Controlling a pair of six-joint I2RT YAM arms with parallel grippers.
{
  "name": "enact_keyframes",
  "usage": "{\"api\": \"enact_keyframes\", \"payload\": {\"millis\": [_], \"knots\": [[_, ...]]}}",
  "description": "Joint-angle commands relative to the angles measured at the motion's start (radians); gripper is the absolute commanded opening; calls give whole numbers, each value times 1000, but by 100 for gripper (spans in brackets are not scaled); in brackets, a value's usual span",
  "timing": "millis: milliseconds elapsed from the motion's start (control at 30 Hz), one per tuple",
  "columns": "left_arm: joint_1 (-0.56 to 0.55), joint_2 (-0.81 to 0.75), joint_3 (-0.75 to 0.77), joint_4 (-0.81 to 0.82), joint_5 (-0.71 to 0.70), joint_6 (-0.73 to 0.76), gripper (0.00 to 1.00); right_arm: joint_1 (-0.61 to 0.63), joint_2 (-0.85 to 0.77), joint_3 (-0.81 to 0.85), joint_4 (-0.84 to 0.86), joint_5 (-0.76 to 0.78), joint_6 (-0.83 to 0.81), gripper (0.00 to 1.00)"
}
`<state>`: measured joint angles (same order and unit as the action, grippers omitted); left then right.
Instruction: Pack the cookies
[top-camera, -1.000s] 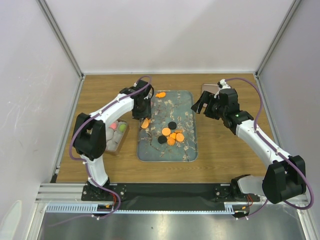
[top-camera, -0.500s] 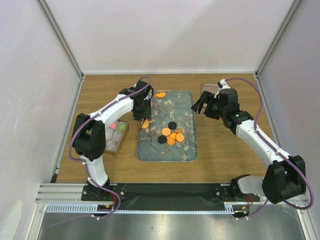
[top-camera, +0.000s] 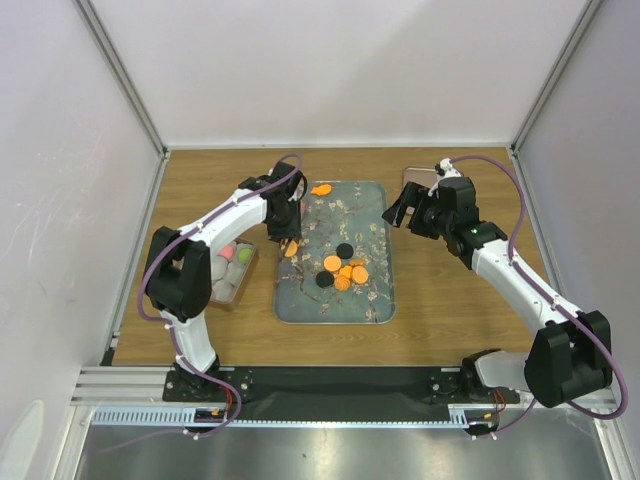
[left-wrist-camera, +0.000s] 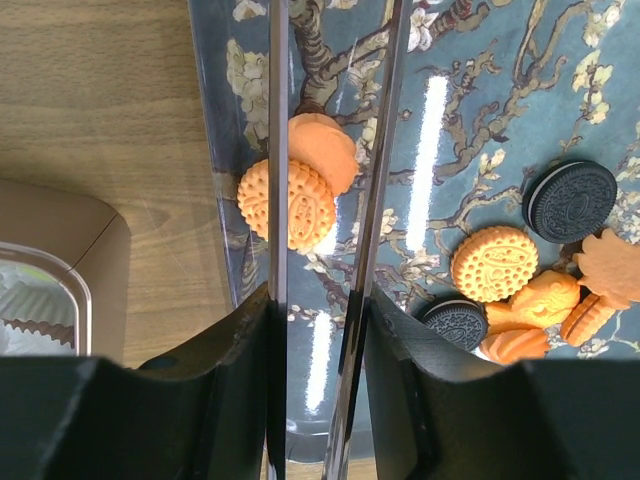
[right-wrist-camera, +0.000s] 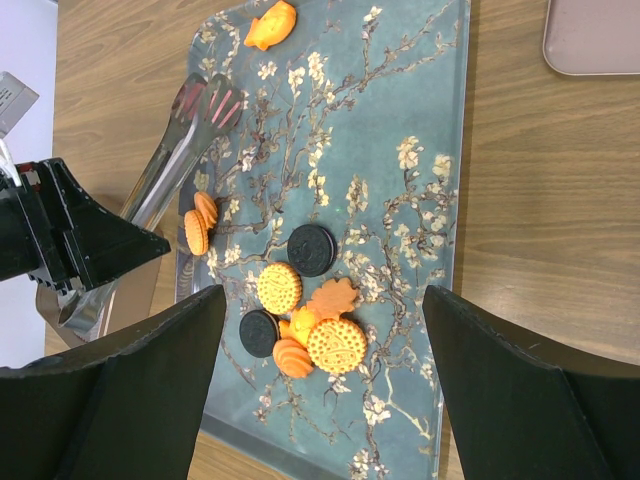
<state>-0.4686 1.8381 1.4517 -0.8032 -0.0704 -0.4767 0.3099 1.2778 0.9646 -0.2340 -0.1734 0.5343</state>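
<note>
Left claw clamped on tongs above two cookies

Clamped tight on a pair of metal tongs, my left claw holds their arms out over the left edge of the tray. Two overlapping orange cookies lie on the tray beneath and between those arms, partway along them; whether metal touches them I cannot tell. More cookies, orange and black, cluster mid-tray, apart from the tongs. One orange piece lies at the far corner. My right claw hovers near the tray's far right corner, fingers spread wide, holding nothing.
</note>
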Motion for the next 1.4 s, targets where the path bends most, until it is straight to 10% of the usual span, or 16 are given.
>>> {"api": "enact_keyframes", "payload": {"millis": [0, 767, 1367], "knots": [[5, -54, -5, 6, 21, 18, 41, 0, -20, 20, 21, 2, -7, 87], [2, -226, 13, -45, 17, 32, 40, -5, -15, 22, 19, 6, -8, 87], [163, -799, -355, -240, -28, -16, 41, -3, -3, 25, 21, -8, -5, 87]]}}
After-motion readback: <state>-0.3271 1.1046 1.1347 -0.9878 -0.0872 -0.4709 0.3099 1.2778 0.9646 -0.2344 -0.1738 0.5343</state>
